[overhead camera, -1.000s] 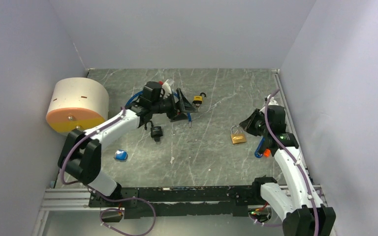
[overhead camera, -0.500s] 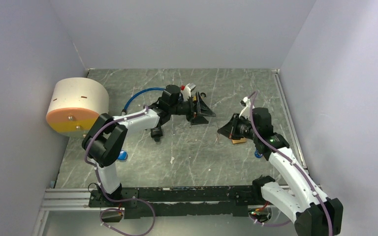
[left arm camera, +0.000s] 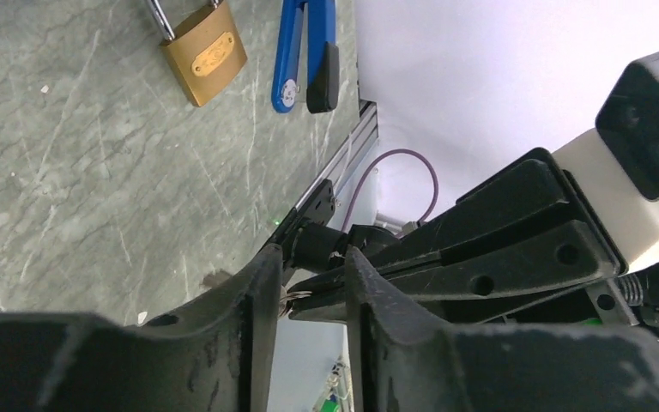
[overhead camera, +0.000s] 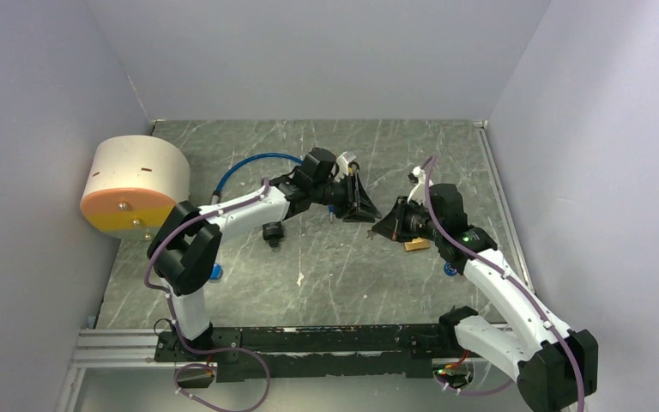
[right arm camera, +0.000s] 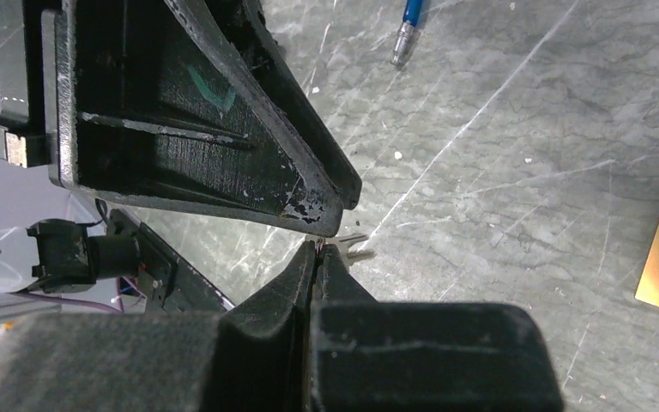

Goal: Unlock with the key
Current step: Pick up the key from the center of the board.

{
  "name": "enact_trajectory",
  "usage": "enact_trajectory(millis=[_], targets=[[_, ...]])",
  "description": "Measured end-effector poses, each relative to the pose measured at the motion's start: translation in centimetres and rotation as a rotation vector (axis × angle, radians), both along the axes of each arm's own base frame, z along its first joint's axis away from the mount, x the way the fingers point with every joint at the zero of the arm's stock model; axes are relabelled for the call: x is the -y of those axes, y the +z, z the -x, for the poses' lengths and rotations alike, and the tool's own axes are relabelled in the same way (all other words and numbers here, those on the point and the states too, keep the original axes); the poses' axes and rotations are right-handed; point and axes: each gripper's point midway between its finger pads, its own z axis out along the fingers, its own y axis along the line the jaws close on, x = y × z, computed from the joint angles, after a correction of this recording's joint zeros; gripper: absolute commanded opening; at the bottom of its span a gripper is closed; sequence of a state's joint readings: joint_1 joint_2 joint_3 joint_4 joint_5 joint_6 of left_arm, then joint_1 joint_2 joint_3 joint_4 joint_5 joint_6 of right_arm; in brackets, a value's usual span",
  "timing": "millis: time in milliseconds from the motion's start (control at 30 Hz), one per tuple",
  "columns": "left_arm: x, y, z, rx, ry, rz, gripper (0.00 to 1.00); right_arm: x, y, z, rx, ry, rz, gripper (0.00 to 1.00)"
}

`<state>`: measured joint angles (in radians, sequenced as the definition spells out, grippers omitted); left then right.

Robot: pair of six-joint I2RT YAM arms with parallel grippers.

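We see only the tip of the key (right arm camera: 349,250). The rest is buried between the clamped fingers of the right hand (right arm camera: 317,251), above the bench (overhead camera: 335,275). It points along those fingers toward the left hand (left arm camera: 307,287), which has narrowed from wide to a slim gap. Whether it grips anything, we cannot tell. Both hands have drawn together near the brass padlock (overhead camera: 416,245).
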<state>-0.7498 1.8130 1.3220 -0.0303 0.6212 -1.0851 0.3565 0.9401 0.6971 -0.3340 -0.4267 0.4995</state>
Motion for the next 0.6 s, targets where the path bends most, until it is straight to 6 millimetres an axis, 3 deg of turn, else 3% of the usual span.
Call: enact_trajectory(millis=[67,167,300,467,600], targets=[[-0.1,-0.3,0.1,-0.010,0.000,-0.009,0.44,0.0,0.0,-0.1,0.000,-0.006,0.002,0.00],[-0.4,-1.0,0.1,-0.025,0.017,-0.040,0.63,0.1,-0.1,-0.3,-0.002,-0.018,0.005,0.00],[-1.1,-2.4,0.0,-0.064,0.055,-0.093,0.77,0.1,-0.1,-0.4,-0.004,-0.027,0.002,0.00],[-2.1,-3.9,0.8,-0.083,0.073,-0.101,0.78,-0.1,0.2,-0.4,-0.015,-0.041,-0.022,0.00],[-3.5,-3.2,1.2,0.061,0.058,-0.054,0.75,-0.7,0.4,0.1,-0.053,-0.030,-0.053,0.00]])
